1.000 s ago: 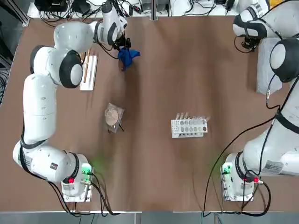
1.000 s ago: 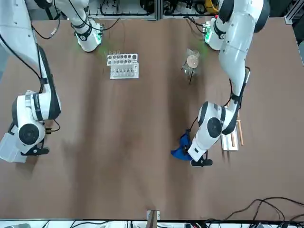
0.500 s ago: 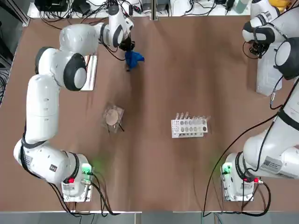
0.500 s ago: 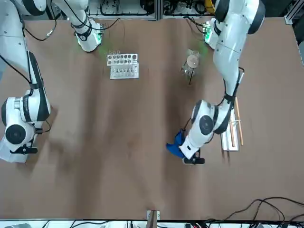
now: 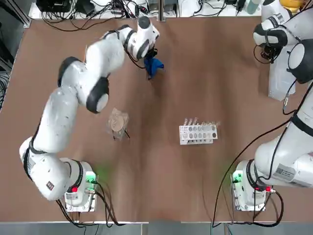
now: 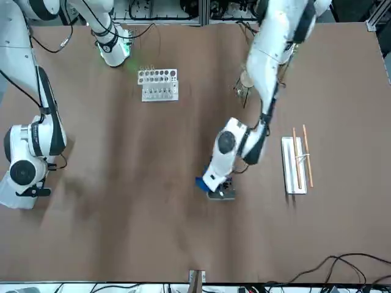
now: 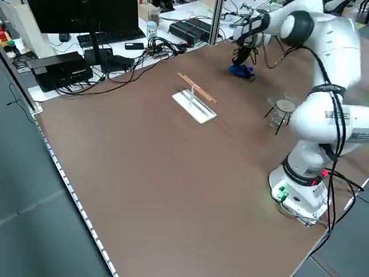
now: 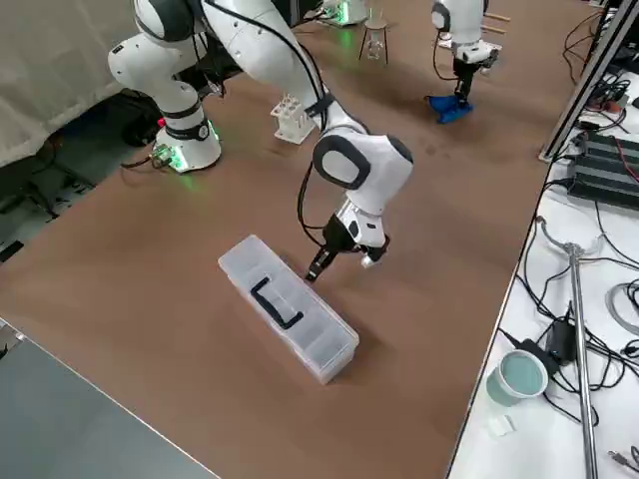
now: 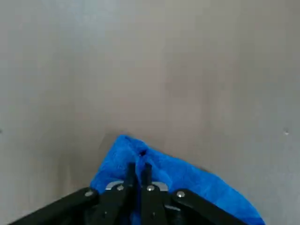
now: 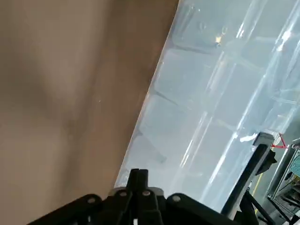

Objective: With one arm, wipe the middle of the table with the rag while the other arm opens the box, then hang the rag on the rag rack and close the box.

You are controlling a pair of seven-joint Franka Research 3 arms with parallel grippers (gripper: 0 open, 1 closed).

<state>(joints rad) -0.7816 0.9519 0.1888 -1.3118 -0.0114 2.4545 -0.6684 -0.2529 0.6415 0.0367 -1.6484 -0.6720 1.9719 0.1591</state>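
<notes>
The blue rag (image 5: 153, 66) (image 6: 202, 182) lies bunched on the brown table (image 5: 205, 186), far from the bases and just left of centre. My left gripper (image 5: 148, 54) (image 9: 138, 168) is shut on the rag and presses it to the table. The whitish box (image 8: 290, 307) with its black handle lies with its lid up at the far right. My right gripper (image 8: 318, 267) (image 10: 138, 176) is shut, its tips at the box's long edge (image 10: 154, 89). The rag rack (image 6: 296, 163) (image 7: 196, 104) stands at the far left with its wooden rods bare.
A white test-tube rack (image 5: 198, 132) (image 6: 158, 83) stands right of centre, nearer the bases. A tan round thing in clear wrap (image 5: 118, 122) (image 6: 247, 79) sits left of centre. Cables and equipment line the far edge (image 5: 98, 10).
My left gripper has dragged the rag to the right along the far side, toward the table's middle, away from the rag rack. The right arm shifted slightly toward the box, then held still.
</notes>
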